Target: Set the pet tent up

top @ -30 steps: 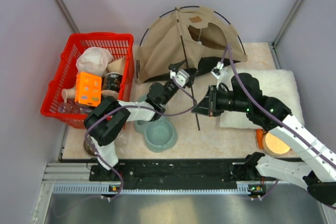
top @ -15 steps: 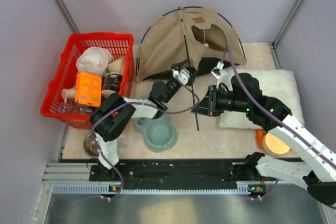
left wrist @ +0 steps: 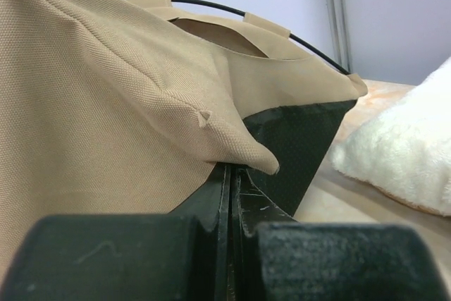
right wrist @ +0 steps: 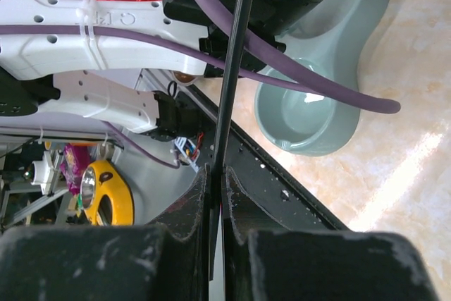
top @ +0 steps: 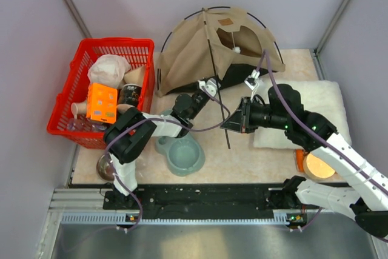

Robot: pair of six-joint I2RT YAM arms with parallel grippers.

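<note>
From the top camera I see the pet tent (top: 212,47) at 12 o'clock on the table, against the back wall. Its tan fabric is partly raised on curved dark rods, with black lining showing along its near hem. The fluffy white cushion (top: 315,104) lies at 3 o'clock, just beside the tent's right corner. The red basket (top: 82,50), full of odds and ends, sits at 9 o'clock, right beside the tent's left edge. A grey-green double bowl (top: 182,153) rests at 6 o'clock, near the arm bases.

A thin dark pole (top: 215,65) runs from the tent's peak down towards 6 o'clock, across the fabric and out over the bare table.

My left gripper (top: 211,85) sits at the tent's near hem, the tent spreading away from it towards 12 o'clock. On the left wrist camera its jaws are pressed together, and the tips of that left gripper (left wrist: 230,172) meet right where the tan fabric folds over the black lining, pinching that edge.

My right gripper (top: 228,127) is at 6 o'clock from the tent, near the pole's lower end. The right wrist camera shows its jaws clamped tight on the pole (right wrist: 229,89), which passes straight between the fingers.

A small white pompom (top: 237,49) dangles in the doorway, with a brown label patch (top: 225,22) just above it near the peak.
</note>
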